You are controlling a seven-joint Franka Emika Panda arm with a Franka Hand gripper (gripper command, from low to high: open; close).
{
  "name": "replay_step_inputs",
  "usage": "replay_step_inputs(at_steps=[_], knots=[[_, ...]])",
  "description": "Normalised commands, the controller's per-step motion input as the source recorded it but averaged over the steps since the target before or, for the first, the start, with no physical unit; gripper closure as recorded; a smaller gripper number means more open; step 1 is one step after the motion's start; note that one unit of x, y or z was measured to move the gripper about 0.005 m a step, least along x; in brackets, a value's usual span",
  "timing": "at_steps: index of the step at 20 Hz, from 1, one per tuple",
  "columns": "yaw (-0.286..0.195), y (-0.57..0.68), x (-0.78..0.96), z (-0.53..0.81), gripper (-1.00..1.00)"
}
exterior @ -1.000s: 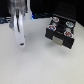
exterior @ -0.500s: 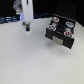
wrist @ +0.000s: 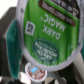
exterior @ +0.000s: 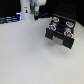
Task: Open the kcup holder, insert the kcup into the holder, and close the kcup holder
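The kcup (wrist: 50, 30) fills the wrist view: a round green lid printed "Dark Magic" over a pale rim, held close to the camera. My gripper (exterior: 33, 16) is at the back of the table, on the exterior view's left, raised above the white surface and shut on the kcup. The kcup is too small to make out in the exterior view. The kcup holder (exterior: 60, 31), a black box with a pale front handle (exterior: 60, 43), stands to the exterior view's right of the gripper, apart from it. Round slots show on its top.
Pods with red and blue lids (exterior: 67, 33) sit in the holder's slots; one red-lidded pod (wrist: 35, 73) shows under the kcup in the wrist view. Dark clutter (exterior: 9, 20) lines the back edge. The white table (exterior: 30, 60) spreads in front.
The arm has lifted from low over the table, at the exterior view's left, up and back, then drifted slightly toward the holder. The holder has not moved.
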Motion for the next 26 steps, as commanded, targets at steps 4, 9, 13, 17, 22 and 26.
replay_step_inputs(at_steps=[4,9,13,17,22,26], knots=[[0.011,0.66,0.12,0.30,1.00],[0.016,0.66,0.10,0.28,1.00],[0.023,0.66,0.08,0.23,1.00],[0.021,0.66,0.08,0.20,1.00],[0.038,0.60,0.12,0.11,1.00],[0.024,0.51,0.08,0.04,1.00]])
